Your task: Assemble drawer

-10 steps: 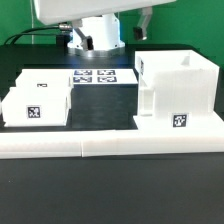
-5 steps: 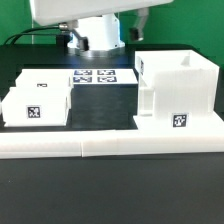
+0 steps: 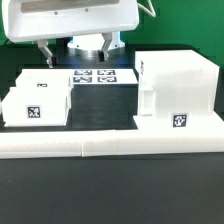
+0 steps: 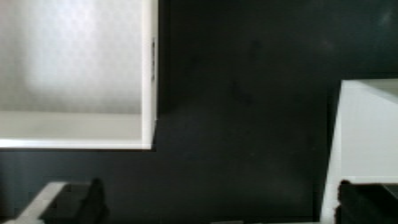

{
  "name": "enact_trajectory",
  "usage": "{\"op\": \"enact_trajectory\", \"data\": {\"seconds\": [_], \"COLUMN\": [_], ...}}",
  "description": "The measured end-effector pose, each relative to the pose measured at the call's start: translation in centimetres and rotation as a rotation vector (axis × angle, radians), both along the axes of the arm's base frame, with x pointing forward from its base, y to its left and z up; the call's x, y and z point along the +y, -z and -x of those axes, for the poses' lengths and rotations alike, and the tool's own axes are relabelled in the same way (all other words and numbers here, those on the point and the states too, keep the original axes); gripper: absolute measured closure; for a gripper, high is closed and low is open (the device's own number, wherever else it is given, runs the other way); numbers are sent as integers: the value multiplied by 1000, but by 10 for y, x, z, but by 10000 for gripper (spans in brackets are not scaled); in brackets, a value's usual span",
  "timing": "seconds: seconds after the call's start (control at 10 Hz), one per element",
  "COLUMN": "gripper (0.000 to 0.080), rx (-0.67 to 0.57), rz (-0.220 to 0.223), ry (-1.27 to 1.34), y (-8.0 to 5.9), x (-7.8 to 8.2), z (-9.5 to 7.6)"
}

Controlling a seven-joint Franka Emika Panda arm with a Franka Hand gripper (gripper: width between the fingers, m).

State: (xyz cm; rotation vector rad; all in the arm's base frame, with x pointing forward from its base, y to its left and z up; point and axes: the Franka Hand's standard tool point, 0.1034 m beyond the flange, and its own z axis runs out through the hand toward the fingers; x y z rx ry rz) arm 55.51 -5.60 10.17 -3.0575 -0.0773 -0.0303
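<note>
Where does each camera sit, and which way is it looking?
Exterior view: off the arm, facing the arm's base across the wall strip, box tray, box shell and marker board; the fingers hang above.
Wrist view: on the wrist, looking down on the black table and two white drawer parts; only the fingers show.
Both show drawer parts, table and fingers.

1. The black table (image 3: 110, 195) carries everything.
2. A low white box (image 3: 38, 102) stands at the exterior view's left, a taller white box (image 3: 178, 92) at its right.
3. The marker board (image 3: 103, 77) lies behind, between them.
4. A long white wall strip (image 3: 110, 147) fronts both.
</note>
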Motion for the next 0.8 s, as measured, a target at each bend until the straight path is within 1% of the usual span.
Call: {"op": "enact_trajectory", "data": {"seconds": [0.4, 0.5, 0.6, 0.7, 0.8], "gripper": [151, 151, 151, 151, 151], "rx": [4, 24, 46, 67, 68], "rz": [0, -2, 0, 2, 6], "ry": [3, 28, 46, 56, 67], "y": [1, 7, 15, 25, 34], "x": [-1, -7, -12, -18, -22], "z": [2, 10, 21, 28, 31]}}
